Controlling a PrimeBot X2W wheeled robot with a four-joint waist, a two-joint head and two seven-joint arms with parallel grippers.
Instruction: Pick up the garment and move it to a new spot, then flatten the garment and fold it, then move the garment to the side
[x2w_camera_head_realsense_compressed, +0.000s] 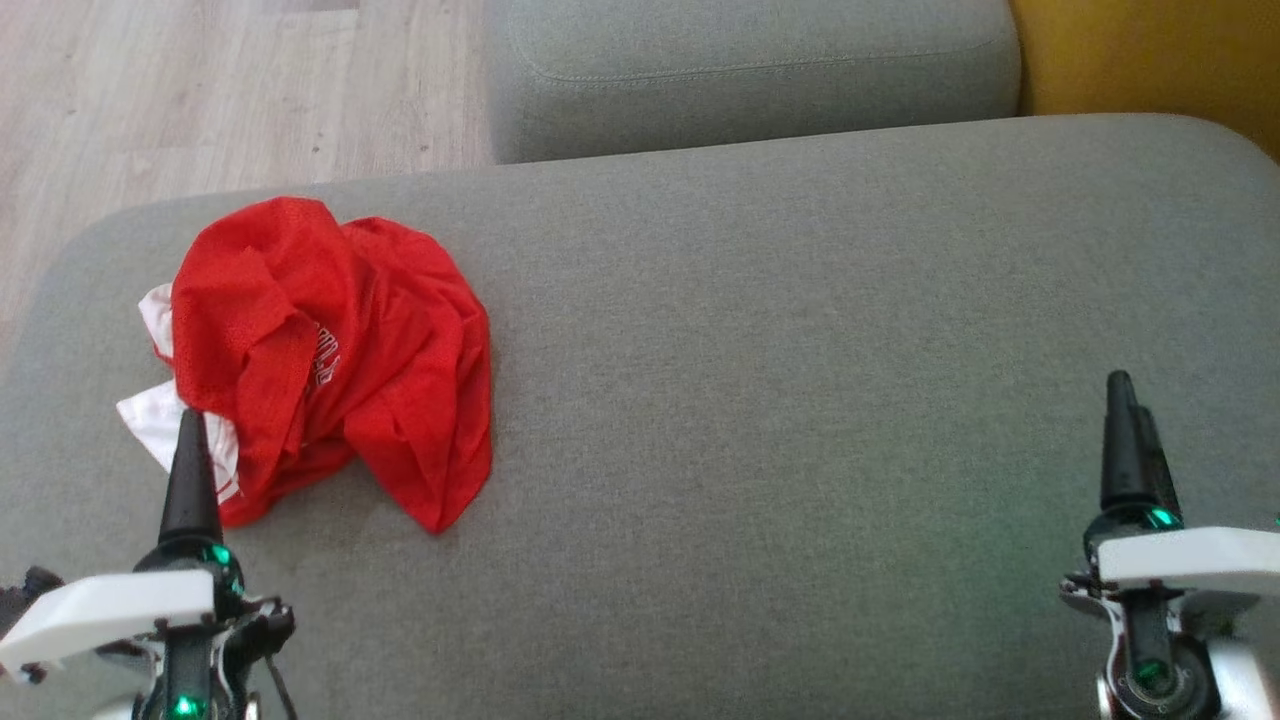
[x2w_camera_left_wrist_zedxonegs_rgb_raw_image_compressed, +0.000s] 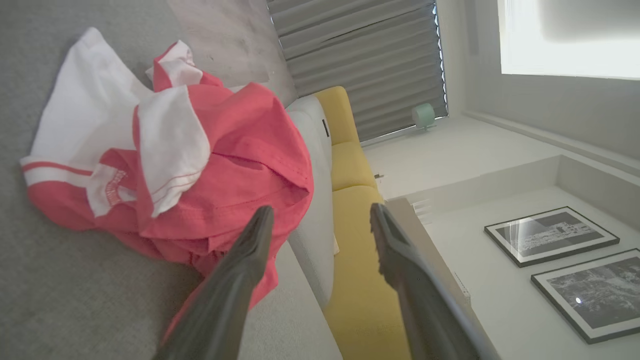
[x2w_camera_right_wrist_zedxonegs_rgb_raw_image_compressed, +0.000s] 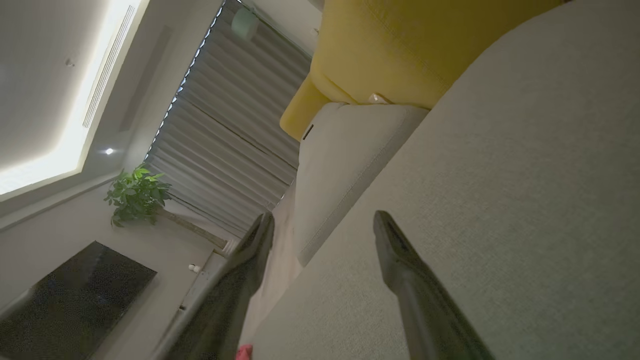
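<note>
A crumpled red garment (x2w_camera_head_realsense_compressed: 330, 350) with white parts lies in a heap on the left of the grey cushion (x2w_camera_head_realsense_compressed: 800, 400). In the left wrist view the garment (x2w_camera_left_wrist_zedxonegs_rgb_raw_image_compressed: 200, 165) is bunched just beyond the fingers, with white sleeves and red trim showing. My left gripper (x2w_camera_head_realsense_compressed: 190, 425) sits at the heap's near-left edge, over a white flap, open with nothing between its fingers (x2w_camera_left_wrist_zedxonegs_rgb_raw_image_compressed: 250, 250). My right gripper (x2w_camera_head_realsense_compressed: 1128, 400) hovers far off at the cushion's right side, open and empty, as the spread fingers (x2w_camera_right_wrist_zedxonegs_rgb_raw_image_compressed: 400, 260) in the right wrist view confirm.
A second grey cushion (x2w_camera_head_realsense_compressed: 750, 70) lies behind the main one, with a yellow sofa part (x2w_camera_head_realsense_compressed: 1150, 60) at the back right. Wooden floor (x2w_camera_head_realsense_compressed: 200, 90) shows at the upper left. The cushion's wide middle and right are bare grey fabric.
</note>
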